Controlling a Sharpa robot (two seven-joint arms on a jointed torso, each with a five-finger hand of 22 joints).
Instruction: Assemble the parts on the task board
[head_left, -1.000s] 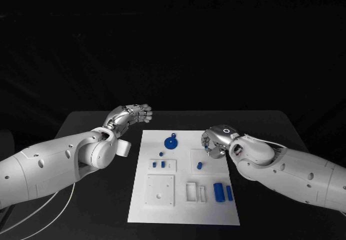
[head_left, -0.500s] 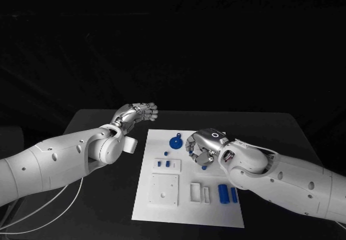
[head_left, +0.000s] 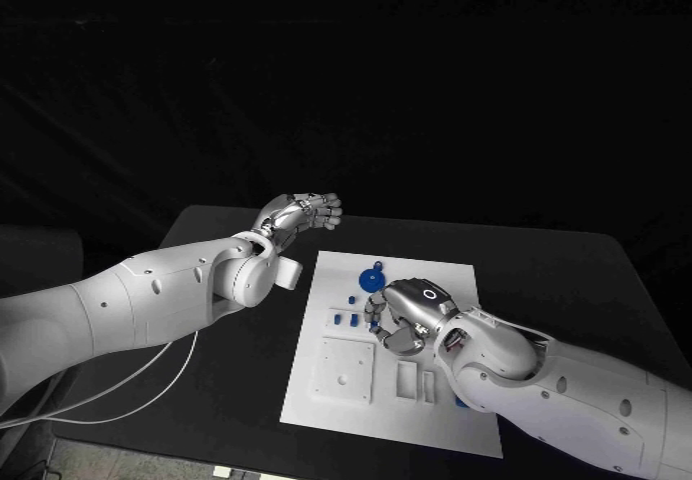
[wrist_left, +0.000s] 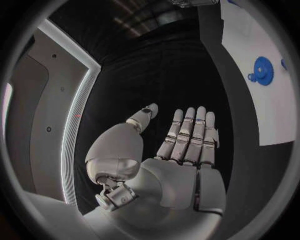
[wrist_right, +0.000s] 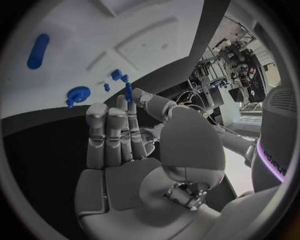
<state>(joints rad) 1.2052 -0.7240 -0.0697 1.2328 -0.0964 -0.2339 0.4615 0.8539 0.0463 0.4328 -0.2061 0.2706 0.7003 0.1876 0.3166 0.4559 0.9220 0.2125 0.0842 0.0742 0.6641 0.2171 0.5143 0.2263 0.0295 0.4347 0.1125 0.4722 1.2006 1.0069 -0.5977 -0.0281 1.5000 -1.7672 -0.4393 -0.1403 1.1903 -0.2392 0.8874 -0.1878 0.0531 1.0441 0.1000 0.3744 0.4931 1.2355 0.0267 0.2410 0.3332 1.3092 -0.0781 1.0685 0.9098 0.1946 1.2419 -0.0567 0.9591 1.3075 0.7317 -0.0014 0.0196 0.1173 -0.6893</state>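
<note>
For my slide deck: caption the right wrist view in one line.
Right hand pinches a small blue part above the white board, gear nearby.

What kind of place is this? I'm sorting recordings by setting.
Probably a robotics lab or test cell: a black table against a dark backdrop, a white task board with small blue parts, and cluttered equipment racks behind the right hand.

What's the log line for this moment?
left hand: open, off task board | right hand: over board, pinching small blue peg | blue gear: on board
</note>
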